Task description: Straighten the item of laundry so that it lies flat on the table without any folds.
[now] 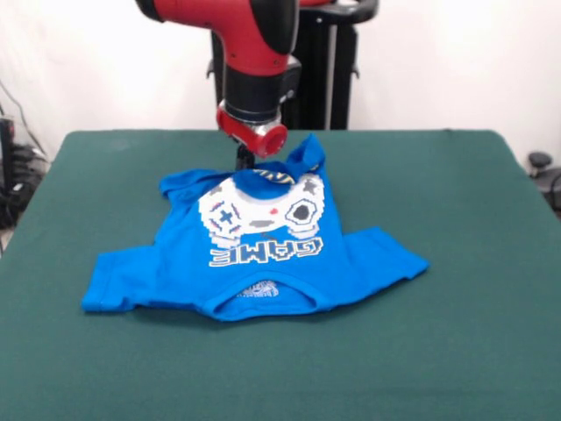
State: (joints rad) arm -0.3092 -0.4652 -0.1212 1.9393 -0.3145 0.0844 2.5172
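The item of laundry (263, 259), a bright blue T-shirt with a white-grey controller print and "GAME" lettering, lies in the middle of the green table (465, 342). Its collar points toward the table's near edge and both sleeves are spread out to the sides. The far hem is bunched and folded back over the print, rising to a peak on the right. My gripper (244, 162) comes down from above onto that raised far hem, left of the peak. Its dark fingers look pinched together on the fabric.
The robot's black pedestal (329, 70) stands behind the table's far edge. Cables and dark gear (13, 167) sit off the table's left side, and a small dark object (542, 167) sits off its right side. Green cloth surrounds the shirt on all sides.
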